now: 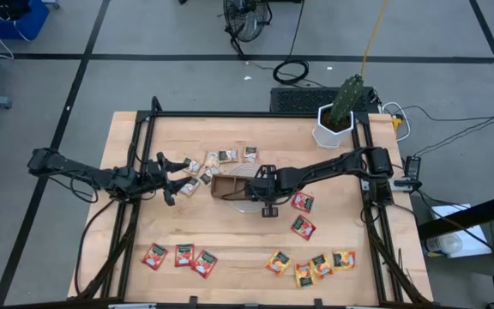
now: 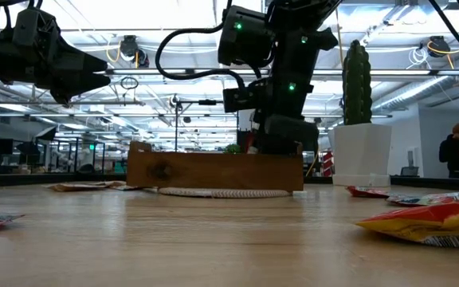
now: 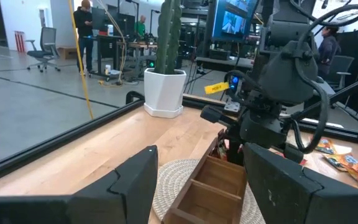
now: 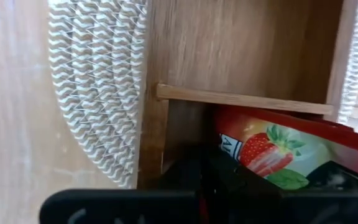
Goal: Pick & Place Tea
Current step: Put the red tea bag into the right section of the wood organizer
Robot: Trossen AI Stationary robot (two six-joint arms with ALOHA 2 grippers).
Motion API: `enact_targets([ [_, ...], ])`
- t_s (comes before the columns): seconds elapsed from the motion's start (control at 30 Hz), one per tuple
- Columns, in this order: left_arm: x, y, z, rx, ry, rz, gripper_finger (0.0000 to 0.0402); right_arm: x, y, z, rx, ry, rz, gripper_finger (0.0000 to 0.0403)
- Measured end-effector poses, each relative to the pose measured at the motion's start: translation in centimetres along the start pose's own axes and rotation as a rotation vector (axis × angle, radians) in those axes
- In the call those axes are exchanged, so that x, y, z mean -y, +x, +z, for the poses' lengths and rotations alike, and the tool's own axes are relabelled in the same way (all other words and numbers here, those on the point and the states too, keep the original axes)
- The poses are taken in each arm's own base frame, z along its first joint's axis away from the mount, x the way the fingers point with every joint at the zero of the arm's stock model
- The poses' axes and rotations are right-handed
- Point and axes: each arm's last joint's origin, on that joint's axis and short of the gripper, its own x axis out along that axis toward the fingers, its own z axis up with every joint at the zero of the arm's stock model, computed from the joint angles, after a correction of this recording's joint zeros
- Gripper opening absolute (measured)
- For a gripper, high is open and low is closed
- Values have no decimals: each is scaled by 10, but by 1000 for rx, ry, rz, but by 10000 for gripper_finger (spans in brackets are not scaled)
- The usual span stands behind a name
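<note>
The right gripper (image 1: 249, 190) was down in the wooden tray (image 1: 230, 186) mid-table, pinched tight on a red tea sachet (image 4: 272, 149). The left gripper (image 1: 168, 178) hovered partly open and empty nearby, over beige sachets (image 1: 221, 157).

Our right gripper (image 1: 245, 190) reaches low toward centre, jaws shut; our left gripper (image 1: 181, 178) hovers raised, jaws apart.

The right hand (image 1: 245, 185) sits over the wooden tray (image 1: 226, 186), closed on a red sachet (image 4: 272, 149), blocking entry from that side. Beige sachets (image 1: 216, 160) crowd the bench (image 1: 247, 245) beside the tray. Bare wood lies between the red row (image 1: 178, 257) and the tray. The cactus pot (image 1: 333, 129) blocks one far corner.
</note>
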Motion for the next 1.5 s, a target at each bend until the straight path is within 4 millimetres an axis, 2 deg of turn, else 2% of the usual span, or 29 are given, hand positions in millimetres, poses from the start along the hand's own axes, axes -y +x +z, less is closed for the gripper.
enact_targets([
  [0.33,0,0,0,0,0,0,239,-3,-1,0,0,-20,-96,0],
  [0.83,0,0,0,0,0,0,239,-3,-1,3,23,-17,-109,0],
  [1.2,0,0,0,0,0,0,239,-8,-3,4,36,-20,-27,0],
  [1.5,0,0,0,0,0,0,239,-7,-9,5,56,-15,-27,0],
])
